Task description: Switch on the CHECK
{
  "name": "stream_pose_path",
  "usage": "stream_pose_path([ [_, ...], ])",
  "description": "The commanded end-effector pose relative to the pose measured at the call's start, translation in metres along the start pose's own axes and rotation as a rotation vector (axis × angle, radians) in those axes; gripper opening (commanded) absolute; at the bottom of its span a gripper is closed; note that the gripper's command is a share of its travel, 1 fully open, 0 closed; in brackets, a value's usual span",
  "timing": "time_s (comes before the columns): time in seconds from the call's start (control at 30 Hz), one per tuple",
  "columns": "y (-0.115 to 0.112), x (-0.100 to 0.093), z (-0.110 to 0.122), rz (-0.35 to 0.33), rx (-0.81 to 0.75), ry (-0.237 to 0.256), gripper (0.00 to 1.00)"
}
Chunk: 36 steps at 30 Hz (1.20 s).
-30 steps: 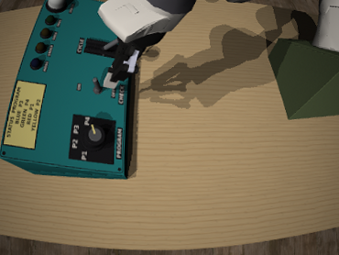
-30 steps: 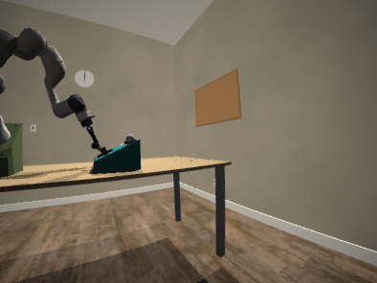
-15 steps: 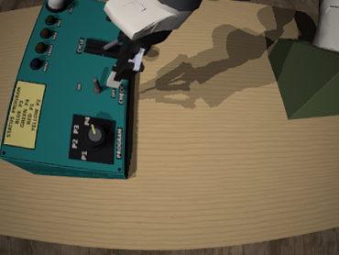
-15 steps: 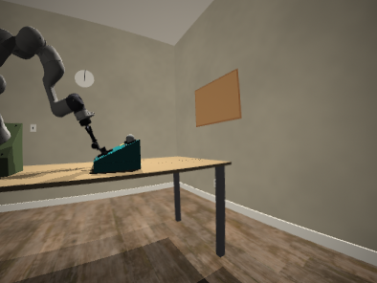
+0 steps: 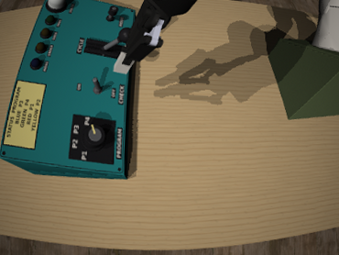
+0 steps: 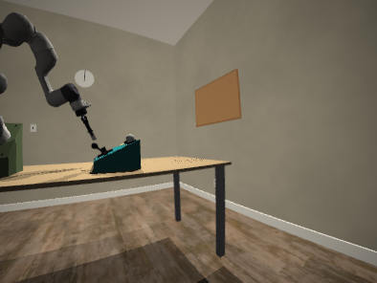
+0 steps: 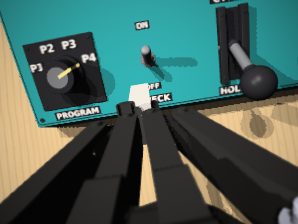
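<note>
Arm angled down over console (image 5: 59, 97); fingers fully closed, empty, near CHECK toggle (image 7: 145, 55).

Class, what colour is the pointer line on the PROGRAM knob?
Yellow, on a dark knob; clearest in the wrist view.

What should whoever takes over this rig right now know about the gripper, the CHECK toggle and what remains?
Gripper: shut, holding nothing, tips by the CHECK label at the console's edge, apart from the toggle.
CHECK toggle: stands between the ON and OFF labels; whether it has reached ON cannot be told.
Console: sits flat on the table. PROGRAM knob points to P4; CYCLE lever is at the HOLD end.
Left: confirm CHECK is on; if not, nudge it gently toward ON.
</note>
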<state>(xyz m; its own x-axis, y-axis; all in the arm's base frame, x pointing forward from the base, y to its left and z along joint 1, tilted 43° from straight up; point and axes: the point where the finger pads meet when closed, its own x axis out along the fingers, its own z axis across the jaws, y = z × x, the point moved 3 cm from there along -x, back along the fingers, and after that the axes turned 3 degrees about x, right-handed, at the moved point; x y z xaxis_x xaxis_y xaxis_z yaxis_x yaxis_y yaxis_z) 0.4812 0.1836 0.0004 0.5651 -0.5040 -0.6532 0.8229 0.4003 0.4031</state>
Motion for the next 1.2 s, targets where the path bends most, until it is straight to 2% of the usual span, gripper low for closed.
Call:
stream_pose_path([
  [0.0,-0.0018,-0.0118,0.0075,-0.008,-0.009,-0.026,0.00],
  [0.13,-0.0018,-0.0201,0.0072,-0.008,-0.009,-0.026,0.00],
  [0.4,-0.0018,-0.0210,0.0072,-0.008,-0.009,-0.026,0.00],
  [0.43,-0.0018,-0.0210,0.0072,-0.008,-0.009,-0.026,1.00],
  [1.17,-0.0018,-0.0210,0.0072,-0.008,-0.009,-0.026,1.00],
])
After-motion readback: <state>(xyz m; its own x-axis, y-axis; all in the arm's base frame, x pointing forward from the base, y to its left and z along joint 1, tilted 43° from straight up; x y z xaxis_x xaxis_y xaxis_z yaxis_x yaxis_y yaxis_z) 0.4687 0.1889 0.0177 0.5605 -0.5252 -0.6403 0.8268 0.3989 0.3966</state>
